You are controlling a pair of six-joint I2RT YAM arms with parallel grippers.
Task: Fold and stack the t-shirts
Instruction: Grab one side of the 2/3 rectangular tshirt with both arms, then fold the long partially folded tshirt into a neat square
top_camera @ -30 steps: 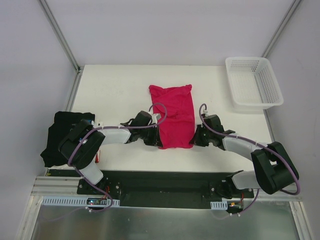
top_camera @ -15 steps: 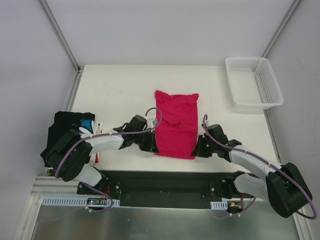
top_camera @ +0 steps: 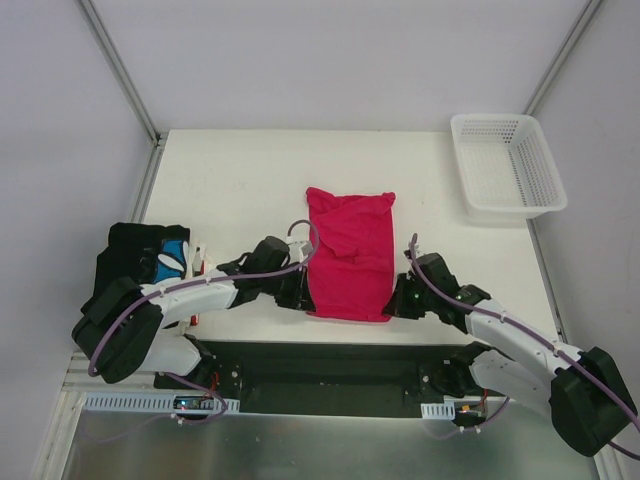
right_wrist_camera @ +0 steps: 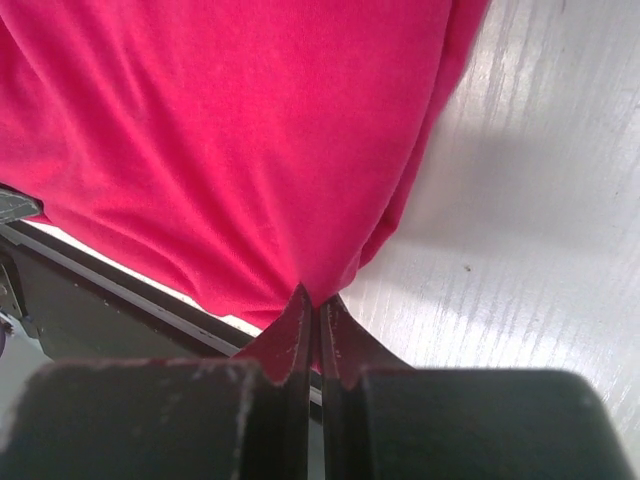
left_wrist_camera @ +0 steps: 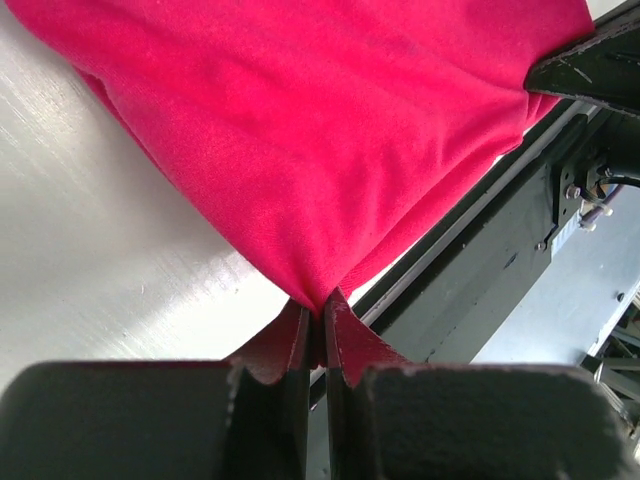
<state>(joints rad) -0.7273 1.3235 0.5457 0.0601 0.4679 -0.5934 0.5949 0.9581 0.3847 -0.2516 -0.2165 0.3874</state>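
Observation:
A crimson-pink t-shirt (top_camera: 349, 253) lies folded lengthwise in the middle of the white table (top_camera: 240, 180), its near edge by the table's front. My left gripper (top_camera: 303, 292) is shut on its near left corner, the cloth (left_wrist_camera: 330, 150) pinched between the fingertips. On the other side, my right gripper (top_camera: 393, 300) is shut on the near right corner, with the pink cloth (right_wrist_camera: 230, 150) bunched at its tips. A black t-shirt with blue-and-white print (top_camera: 140, 262) sits in a heap at the table's left edge.
A white lattice basket (top_camera: 506, 166) stands at the back right corner. The black rail of the arm mounts (top_camera: 320, 365) runs along the front edge. Metal frame posts rise at the two back corners.
Both grippers have drawn the pink t-shirt toward the front edge of the table, and both arms have pulled back. The black t-shirt's blue print now shows.

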